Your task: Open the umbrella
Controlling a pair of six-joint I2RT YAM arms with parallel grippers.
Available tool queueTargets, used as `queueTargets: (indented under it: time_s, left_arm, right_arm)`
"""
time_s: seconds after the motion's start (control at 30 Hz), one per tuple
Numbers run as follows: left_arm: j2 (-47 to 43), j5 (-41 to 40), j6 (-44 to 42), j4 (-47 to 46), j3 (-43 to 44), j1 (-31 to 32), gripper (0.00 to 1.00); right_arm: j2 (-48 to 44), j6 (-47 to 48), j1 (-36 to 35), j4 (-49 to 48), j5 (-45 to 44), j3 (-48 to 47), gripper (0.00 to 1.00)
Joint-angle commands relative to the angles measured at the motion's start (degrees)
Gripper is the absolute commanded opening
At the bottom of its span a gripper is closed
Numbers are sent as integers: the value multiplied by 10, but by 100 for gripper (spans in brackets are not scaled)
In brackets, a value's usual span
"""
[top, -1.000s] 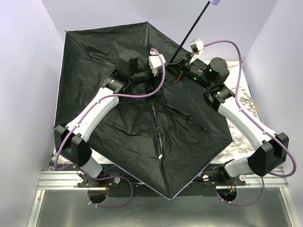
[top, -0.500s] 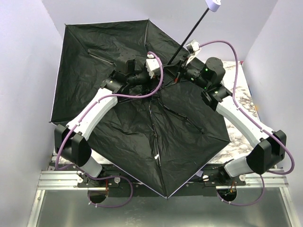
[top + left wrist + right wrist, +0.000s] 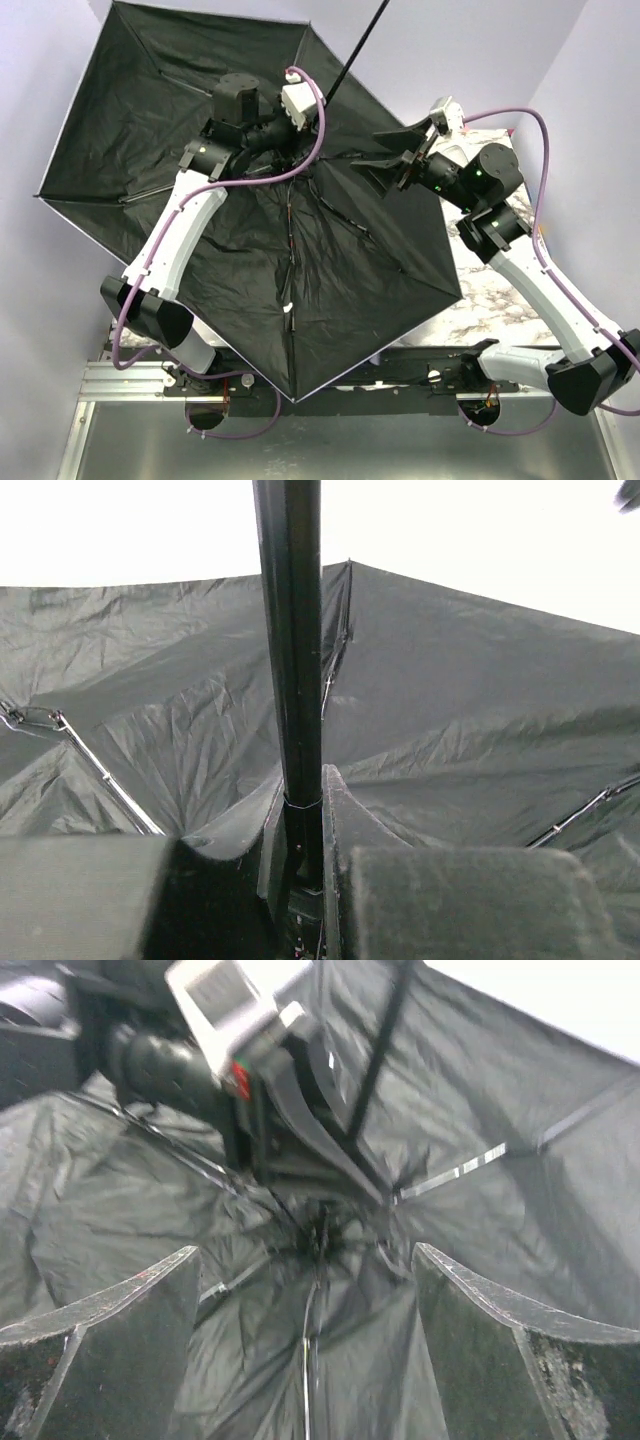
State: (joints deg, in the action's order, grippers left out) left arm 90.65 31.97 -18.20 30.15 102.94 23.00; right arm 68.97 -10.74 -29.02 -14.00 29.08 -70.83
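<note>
The umbrella is spread wide, its black lining and ribs facing the top camera and covering most of the table. Its thin black shaft runs up past the picture's top edge, so the handle is out of view. My left gripper is shut on the shaft just above the hub, its fingers pressed against it on both sides. My right gripper hangs open to the right of the hub, holding nothing. In the right wrist view its open jaws face the hub and the left gripper.
A strip of marbled table top shows at the right, beyond the canopy's edge. Pale purple walls close in on both sides and behind. The metal base rail runs along the near edge.
The right gripper let go, opened wide and drew back to the right. The left arm swung the umbrella up and to the left, carrying the handle out of the picture.
</note>
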Motion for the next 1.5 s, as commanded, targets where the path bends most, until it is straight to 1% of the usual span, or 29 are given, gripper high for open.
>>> queueTargets:
  time_s: [0.0, 0.17, 0.27, 0.33, 0.4, 0.5, 0.57, 0.7, 0.8, 0.87, 1.0, 1.1, 1.23, 1.3, 1.4, 1.47]
  left_arm:
    - [-34, -54, -81, -6, 72, -2, 0]
    - [-67, -55, -197, -7, 88, -3, 0]
    - [-78, -69, -285, -1, 93, -3, 0]
    - [-97, -80, -346, -19, 66, -3, 0]
    - [-127, -84, -416, -58, 10, -3, 0]
    - [-169, -77, -536, -123, -76, -2, 0]
    - [-184, -77, -603, -156, -105, -1, 0]
    - [-188, -70, -679, -205, -109, -1, 0]
    - [-190, -48, -750, -244, -111, -1, 0]
    - [-189, -35, -801, -243, -110, -2, 0]
    - [-189, -28, -902, -274, -161, -16, 0]
    - [-189, -25, -939, -317, -207, -31, 0]
    - [-186, -28, -952, -344, -235, -37, 0]
    - [-183, -26, -956, -360, -242, -37, 0]
    - [-180, -20, -962, -367, -247, -38, 0]
    - [-182, -11, -965, -366, -252, -38, 0]
  right_arm:
    - [-22, 8, 9, 93, -76, 21, 87]
    - [-23, -50, 52, 117, -127, 13, 86]
    - [-24, -74, 89, 117, -130, 6, 85]
    - [-23, -76, 106, 118, -133, -9, 85]
    - [-19, -73, 115, 123, -130, -28, 85]
    - [-12, -53, 118, 156, -111, -63, 85]
    - [-7, -38, 118, 181, -103, -81, 85]
    - [8, -13, 121, 235, -110, -129, 85]
    - [19, -9, 127, 258, -112, -164, 85]
    - [23, -8, 129, 266, -107, -184, 85]
    - [33, 2, 129, 296, -96, -223, 85]
    - [49, 30, 129, 367, -41, -273, 88]
    - [77, 97, 129, 505, 133, -327, 89]
    - [101, 120, 130, 584, 187, -352, 89]
    - [148, 169, 128, 720, 230, -384, 89]
    - [170, 201, 121, 776, 231, -391, 89]
